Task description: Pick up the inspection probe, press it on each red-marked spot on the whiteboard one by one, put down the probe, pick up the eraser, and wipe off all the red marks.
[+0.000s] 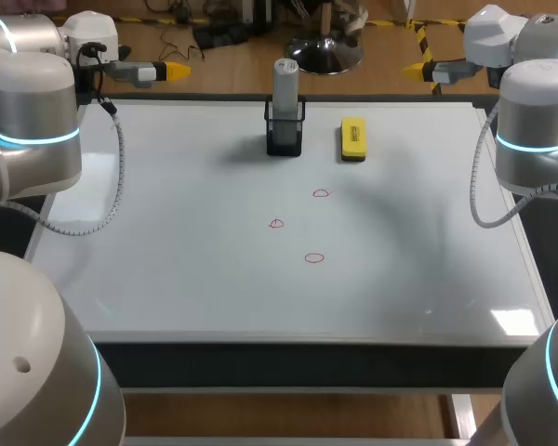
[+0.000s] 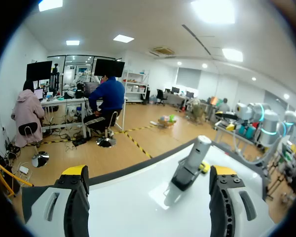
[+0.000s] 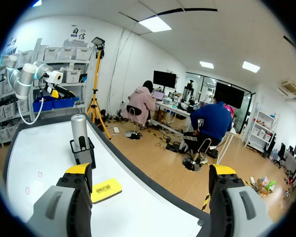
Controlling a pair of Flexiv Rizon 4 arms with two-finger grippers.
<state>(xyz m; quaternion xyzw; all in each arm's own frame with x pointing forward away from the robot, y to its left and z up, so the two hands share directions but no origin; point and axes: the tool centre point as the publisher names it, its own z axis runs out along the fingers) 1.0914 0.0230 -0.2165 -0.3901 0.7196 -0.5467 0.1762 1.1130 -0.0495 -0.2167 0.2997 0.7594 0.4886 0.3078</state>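
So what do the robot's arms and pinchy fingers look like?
The left arm and right arm are fat whitish tubes with glowing blue rings. A grey ribbed cable loops off each. The left gripper and right gripper are grey with yellow tips.

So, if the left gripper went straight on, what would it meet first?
Probably the probe in its holder, which stands ahead of the left gripper, slightly off its middle. Depth is unclear, so it might just pass.
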